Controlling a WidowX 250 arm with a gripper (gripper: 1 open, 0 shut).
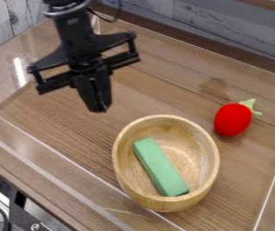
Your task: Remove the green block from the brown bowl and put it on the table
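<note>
- One green block (pixel 161 168) lies in the brown bowl (pixel 132 180) in the camera view, lengthwise from near the bowl's middle toward its near side.
- The bowl rests on the wood-grain surface (pixel 58 126).
- The fingers (pixel 102 106) hang above the surface, up and to the left of the bowl in view, pressed together.
- A red toy (pixel 233 119) with a green top sits beyond the bowl, to the right.

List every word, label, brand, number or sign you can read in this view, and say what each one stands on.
None can be read: no lettering, number or sign shows on the green block, the brown bowl, the red strawberry-like toy, the table or the dark robot arm.
</note>
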